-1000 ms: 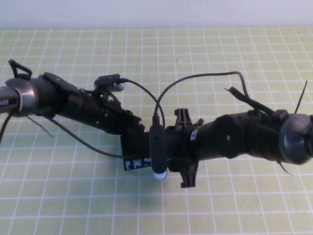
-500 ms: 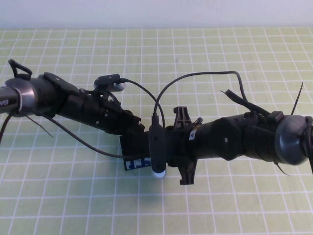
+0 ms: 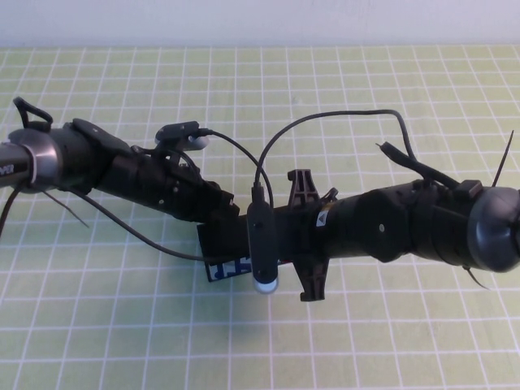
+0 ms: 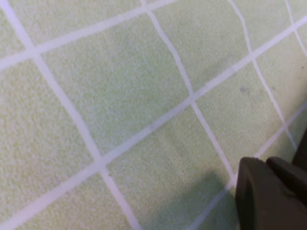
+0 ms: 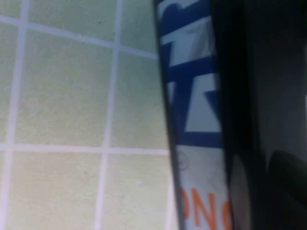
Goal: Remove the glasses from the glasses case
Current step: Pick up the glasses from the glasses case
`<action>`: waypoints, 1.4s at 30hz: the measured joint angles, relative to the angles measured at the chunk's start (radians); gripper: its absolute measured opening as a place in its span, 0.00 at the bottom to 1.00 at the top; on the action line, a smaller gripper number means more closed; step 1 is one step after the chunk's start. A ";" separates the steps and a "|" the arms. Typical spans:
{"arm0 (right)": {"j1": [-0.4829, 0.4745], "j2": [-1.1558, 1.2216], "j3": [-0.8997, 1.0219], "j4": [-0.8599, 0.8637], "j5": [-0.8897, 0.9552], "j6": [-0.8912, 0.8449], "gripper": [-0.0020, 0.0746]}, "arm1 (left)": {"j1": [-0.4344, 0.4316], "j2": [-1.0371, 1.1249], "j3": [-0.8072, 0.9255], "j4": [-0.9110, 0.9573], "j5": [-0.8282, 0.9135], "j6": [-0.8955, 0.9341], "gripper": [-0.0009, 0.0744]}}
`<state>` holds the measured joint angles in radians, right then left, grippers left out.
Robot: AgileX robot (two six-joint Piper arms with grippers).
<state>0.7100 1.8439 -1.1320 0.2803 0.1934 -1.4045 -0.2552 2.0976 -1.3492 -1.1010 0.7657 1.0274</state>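
Left gripper (image 3: 214, 203) first: my left arm comes in from the left edge of the green gridded mat (image 3: 122, 325) and slants down toward the middle, its tip against the far left end of the case (image 3: 230, 266). Whether it is spread or pressed together I cannot tell, since the arm's own bulk hides it from above. The left wrist view gives me mostly mat (image 4: 120, 96), with a black block (image 4: 268, 196) in one corner that I cannot identify.

The case lies at the middle of the mat, between my two arms and largely covered by them. From above only its left end shows, black on top, with the white-and-blue printed front facing my side. In the right wrist view the same front (image 5: 196, 120) runs down the middle of the frame very close up, with blue print, orange letters and darkness beyond its edge. The glasses I cannot see anywhere.

My right gripper (image 3: 242, 237) reaches in from the right, low over the case and tucked under the wrist camera (image 3: 262, 244). It has closed, but I cannot tell whether it holds anything. A black cable (image 3: 325, 122) arcs above that arm.
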 joint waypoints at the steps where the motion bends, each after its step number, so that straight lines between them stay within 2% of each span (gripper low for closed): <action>1: 0.000 -0.008 0.000 0.000 0.000 0.000 0.06 | 0.000 0.000 0.000 0.000 0.002 0.000 0.01; 8: 0.000 -0.038 0.000 0.002 -0.004 0.002 0.04 | 0.032 -0.081 0.000 0.019 0.012 0.000 0.01; 14: 0.000 -0.041 0.000 0.026 -0.035 0.004 0.03 | 0.076 -0.340 0.058 0.085 -0.003 0.023 0.01; 17: 0.000 -0.041 0.000 0.050 -0.055 0.006 0.03 | 0.074 -0.480 0.180 0.034 -0.058 0.160 0.01; 21: 0.000 -0.043 0.000 0.079 -0.064 0.006 0.03 | 0.070 -0.576 0.398 -0.166 -0.052 0.406 0.01; 25: 0.000 -0.043 0.000 0.100 -0.080 0.006 0.03 | 0.070 -0.550 0.561 -0.317 -0.030 0.594 0.01; 28: 0.000 -0.043 0.000 0.107 -0.085 0.007 0.03 | 0.070 -0.493 0.614 -0.405 -0.023 0.704 0.01; 33: 0.000 -0.043 0.000 0.133 -0.090 0.007 0.02 | 0.070 -0.388 0.620 -0.564 0.030 0.854 0.01; 42: 0.000 -0.043 0.000 0.161 -0.090 0.007 0.02 | 0.070 -0.236 0.543 -0.599 0.099 0.915 0.01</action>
<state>0.7100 1.8011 -1.1320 0.4410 0.1035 -1.3972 -0.1850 1.8616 -0.8058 -1.6997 0.8648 1.9419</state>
